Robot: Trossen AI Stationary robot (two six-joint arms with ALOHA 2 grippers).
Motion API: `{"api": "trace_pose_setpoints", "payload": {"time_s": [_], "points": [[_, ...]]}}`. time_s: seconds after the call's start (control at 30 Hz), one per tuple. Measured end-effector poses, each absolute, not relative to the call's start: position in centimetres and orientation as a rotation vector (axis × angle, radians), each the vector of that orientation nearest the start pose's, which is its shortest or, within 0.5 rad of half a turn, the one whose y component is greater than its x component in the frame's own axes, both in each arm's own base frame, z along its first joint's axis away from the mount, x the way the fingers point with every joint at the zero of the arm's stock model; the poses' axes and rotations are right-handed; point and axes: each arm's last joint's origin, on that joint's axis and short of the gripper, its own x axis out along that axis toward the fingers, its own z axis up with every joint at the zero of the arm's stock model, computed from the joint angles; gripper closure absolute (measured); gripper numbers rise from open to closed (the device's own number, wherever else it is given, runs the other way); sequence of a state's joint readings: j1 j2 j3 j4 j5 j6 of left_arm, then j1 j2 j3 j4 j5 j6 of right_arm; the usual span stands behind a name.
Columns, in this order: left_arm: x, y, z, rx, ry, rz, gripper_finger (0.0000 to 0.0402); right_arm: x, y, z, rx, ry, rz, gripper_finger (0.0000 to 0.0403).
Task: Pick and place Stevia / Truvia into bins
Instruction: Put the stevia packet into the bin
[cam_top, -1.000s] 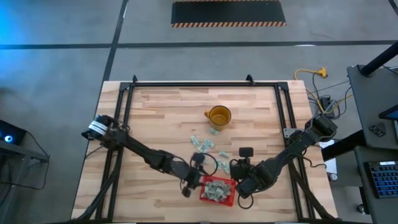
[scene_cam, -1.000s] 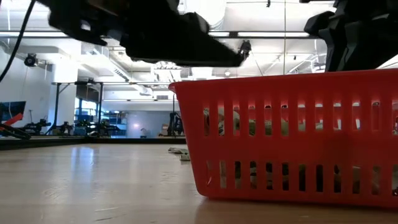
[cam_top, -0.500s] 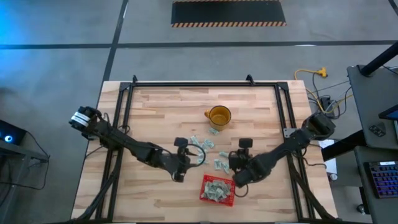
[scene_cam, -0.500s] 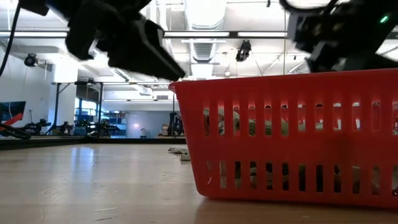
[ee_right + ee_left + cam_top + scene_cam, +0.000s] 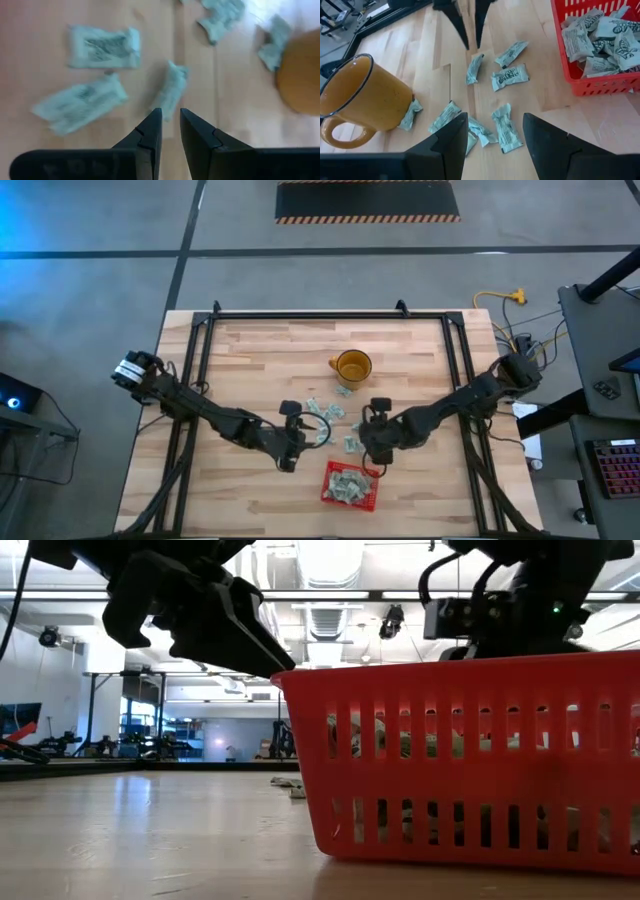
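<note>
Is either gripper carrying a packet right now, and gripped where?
No. The left gripper is open and empty; the right gripper is nearly shut with nothing between its fingers.

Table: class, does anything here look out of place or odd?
One packet lies wedged against the foot of the mug, apart from the loose cluster. Otherwise nothing odd: the mug stands upright, and the basket sits level with packets inside.
</note>
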State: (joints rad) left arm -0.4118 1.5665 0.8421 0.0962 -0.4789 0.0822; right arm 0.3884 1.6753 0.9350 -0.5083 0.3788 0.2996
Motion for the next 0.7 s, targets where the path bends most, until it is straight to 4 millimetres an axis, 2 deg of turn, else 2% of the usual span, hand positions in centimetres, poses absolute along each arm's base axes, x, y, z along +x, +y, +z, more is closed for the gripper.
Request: {"api": "trace_pose_setpoints", "payload": {"time_s": [0.13,0.4,0.7], "points": [[29.6,-11.5,19.5,0.35,0.571,0.042,0.0228,27.9,10.2,15.4,-0.122,1.078,-0.064,0.0344],[29.6,-11.5,19.5,0.35,0.572,0.041,0.0228,27.4,8.6,14.2,-0.096,1.086,-0.104,0.0344],[29.6,-11.5,19.4,0.339,0.572,0.045,0.0228,27.7,8.2,13.8,-0.039,1.058,-0.072,0.0344]]}}
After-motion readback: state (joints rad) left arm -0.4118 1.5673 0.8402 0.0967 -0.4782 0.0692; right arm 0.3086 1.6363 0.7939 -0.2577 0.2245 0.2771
